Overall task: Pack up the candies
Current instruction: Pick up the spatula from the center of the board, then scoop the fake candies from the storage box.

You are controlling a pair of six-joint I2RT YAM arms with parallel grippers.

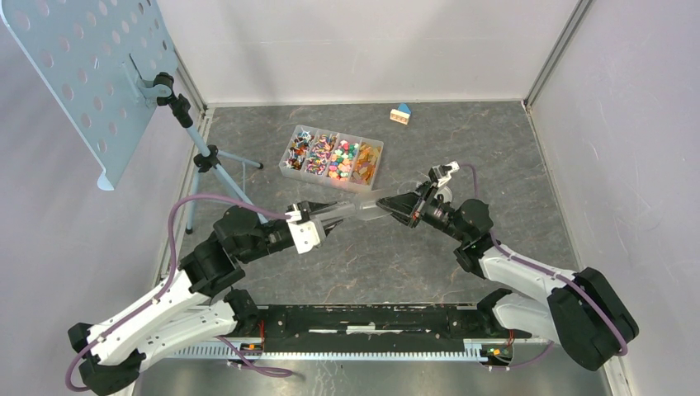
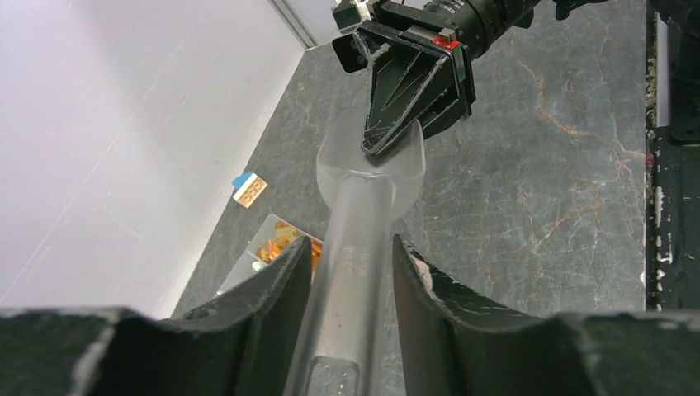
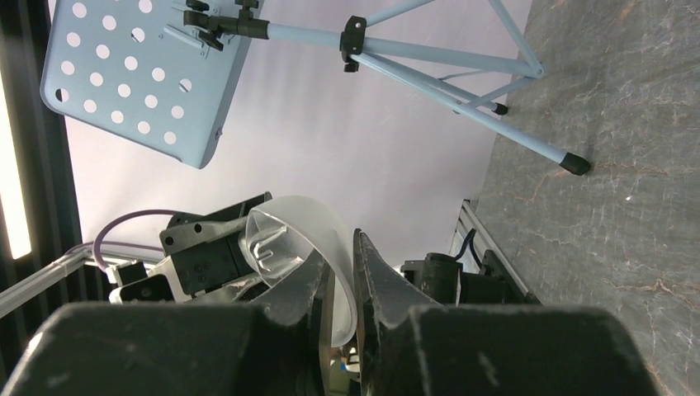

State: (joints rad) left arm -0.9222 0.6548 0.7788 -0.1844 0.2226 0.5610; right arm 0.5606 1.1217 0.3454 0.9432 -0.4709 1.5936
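My left gripper (image 2: 352, 247) is closing around the straight handle of a frosted, see-through plastic scoop (image 2: 359, 223), one finger on each side of it. From the wrist view it isn't a proper pinch yet, the pads not both touching the handle.

At the other end of the scoop, my right gripper (image 1: 384, 204) comes in nose to nose with the left one. Its jaws are nearly together, pinching the thin curved wall of the scoop's bowl. So only my right gripper holds the scoop for now, which hangs above the dark grey marbled tabletop (image 1: 495, 165), roughly level, with the handle toward my left.

Just past where the two grippers meet, on the side away from my bases, sits a clear plastic box with four compartments (image 1: 322, 180). The small wrapped candies (image 1: 338, 157) are all in there, in mixed colours: darker ones at the end on my left, red, green and yellow in the middle, amber at the end on my right.

Further out beyond the box, near the back wall, is a small wooden toy house with a blue roof (image 1: 401, 114). Way off to the left of my left gripper there's a pale blue perforated plate on a tripod stand (image 1: 91, 74).
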